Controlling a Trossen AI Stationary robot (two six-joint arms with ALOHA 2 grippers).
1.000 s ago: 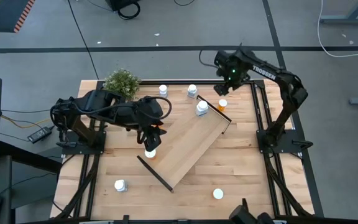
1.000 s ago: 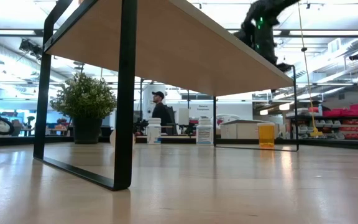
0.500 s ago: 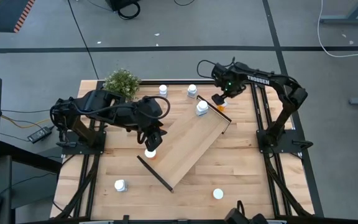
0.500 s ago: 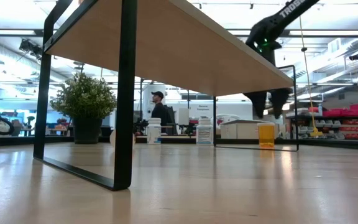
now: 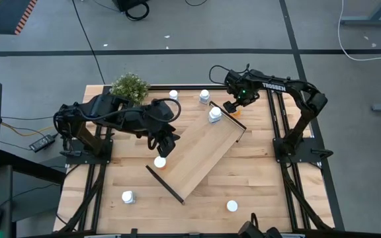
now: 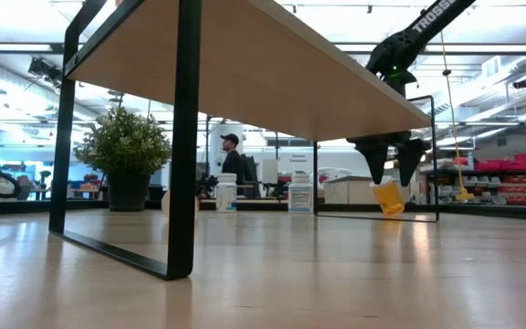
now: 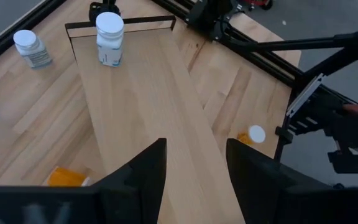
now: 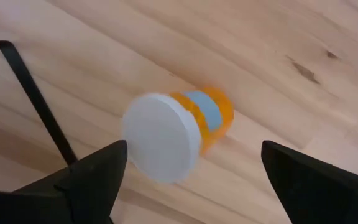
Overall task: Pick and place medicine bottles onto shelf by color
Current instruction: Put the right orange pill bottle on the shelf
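Counting bottles on the shelf (image 5: 200, 156) gave only one: a white bottle (image 5: 215, 115) near its upper right end, just right of centre in the high view. The rest sat off the board, so most of the sorting looked undone.

On the table were two white bottles (image 5: 173, 96) at upper centre, a bottle (image 5: 127, 196) at lower left and another (image 5: 231, 206) at lower right, the colours of both too small to tell. One orange bottle (image 5: 159, 162) stood just beside the shelf's left edge, under the left arm.

The right gripper (image 5: 233, 106), upper right of centre, stood with its fingers spread wide around a tilted orange bottle (image 6: 388, 196); in the low view that bottle leaned between the fingertips, not gripped. It could tip over.

The left gripper (image 5: 166, 145), left of centre, hung over the shelf's left edge, half open with nothing between its fingers (image 7: 143, 174).

A plant (image 5: 129, 86) stood at upper left, and a person (image 6: 236, 169) showed in the room behind.
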